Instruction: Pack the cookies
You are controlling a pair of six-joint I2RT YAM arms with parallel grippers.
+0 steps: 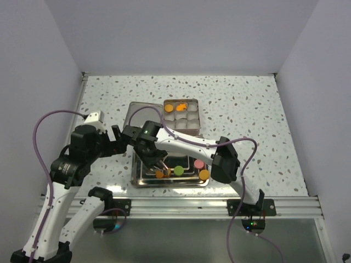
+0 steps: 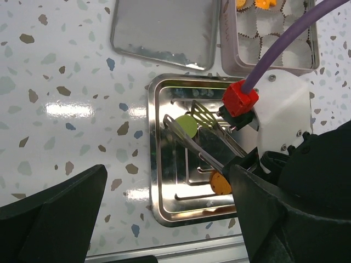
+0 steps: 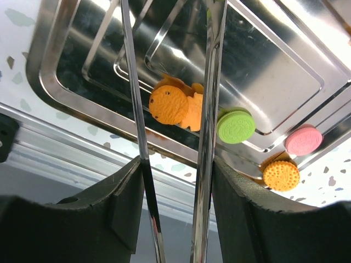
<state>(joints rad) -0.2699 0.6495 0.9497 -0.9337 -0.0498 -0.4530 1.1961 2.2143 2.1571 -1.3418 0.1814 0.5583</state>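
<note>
Several cookies lie along the front of the steel tray [image 1: 141, 183]: an orange disc [image 3: 167, 103] overlapping an orange flower [image 3: 193, 112], a green disc [image 3: 236, 125], a pink disc [image 3: 303, 139] and another orange disc [image 3: 281, 175]. My right gripper [image 3: 178, 211] is shut on steel tongs [image 3: 134, 104]. The tongs' arms stand apart, and the orange disc and flower show between them. In the top view the tong tips [image 1: 162, 167] are at these two cookies. My left gripper [image 2: 164, 219] is open and empty, above the table at the tray's left edge.
A pink box [image 1: 181, 116] of white paper cups stands behind the tray, with an orange disc [image 1: 169, 108] and an orange flower [image 1: 192, 107] in its back cups. Its metal lid [image 1: 133, 114] lies to its left. The metal rail [image 1: 181, 207] runs close along the tray's front.
</note>
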